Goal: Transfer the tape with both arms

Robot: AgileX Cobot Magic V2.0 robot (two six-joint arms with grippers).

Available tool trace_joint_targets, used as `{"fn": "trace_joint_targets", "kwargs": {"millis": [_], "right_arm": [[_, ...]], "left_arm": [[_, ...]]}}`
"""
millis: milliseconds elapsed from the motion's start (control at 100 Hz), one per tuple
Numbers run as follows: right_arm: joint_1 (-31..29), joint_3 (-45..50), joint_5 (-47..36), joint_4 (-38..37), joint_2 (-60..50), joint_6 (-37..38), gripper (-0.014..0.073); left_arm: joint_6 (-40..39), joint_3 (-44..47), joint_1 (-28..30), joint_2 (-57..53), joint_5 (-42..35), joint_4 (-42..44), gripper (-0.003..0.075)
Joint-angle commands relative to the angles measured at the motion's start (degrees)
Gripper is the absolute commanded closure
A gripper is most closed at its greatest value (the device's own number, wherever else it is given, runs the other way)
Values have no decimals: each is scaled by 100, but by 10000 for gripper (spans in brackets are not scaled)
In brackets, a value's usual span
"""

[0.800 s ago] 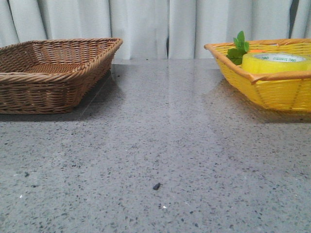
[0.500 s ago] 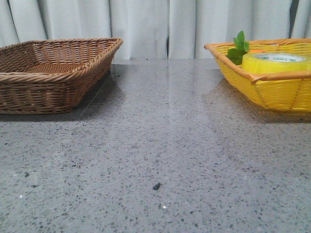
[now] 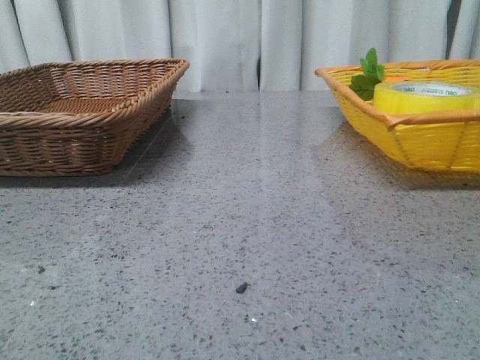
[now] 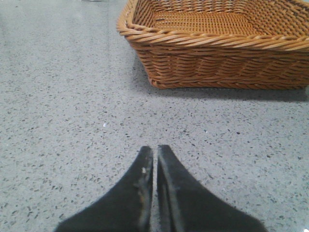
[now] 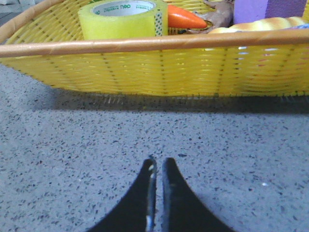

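Right wrist view: the tape (image 5: pixel 122 19) is being kept inside the yellow basket (image 5: pixel 159 67), beside a carrot (image 5: pixel 185 18). Both the right gripper (image 5: pixel 158 166) and left gripper (image 4: pixel 155 153) are being held closed, empty. The basket rim is likely being risked during any low reach.

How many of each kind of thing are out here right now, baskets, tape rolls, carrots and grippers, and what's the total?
Baskets: 2, the brown basket and the yellow basket
Tape rolls: 1, the tape
Carrots: 1, the carrot
Grippers: 2, the left gripper and the right gripper
Total: 6
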Motion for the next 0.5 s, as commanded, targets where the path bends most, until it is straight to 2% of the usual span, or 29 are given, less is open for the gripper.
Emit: {"fn": "trace_joint_targets", "kwargs": {"millis": [0, 120, 240, 490], "right_arm": [[-21, 124, -98, -3, -106, -38, 652], [-21, 124, -137, -60, -106, -38, 652], [-21, 124, -458, -684, -106, -38, 652], [-21, 124, -1296, -699, -106, -38, 652]], "left_arm": [[-61, 59, -44, -155, -295, -7, 741], [-61, 59, -44, -155, -295, -7, 741], [-61, 59, -44, -155, -295, -7, 741], [-61, 59, -44, -155, -295, -7, 741]]}}
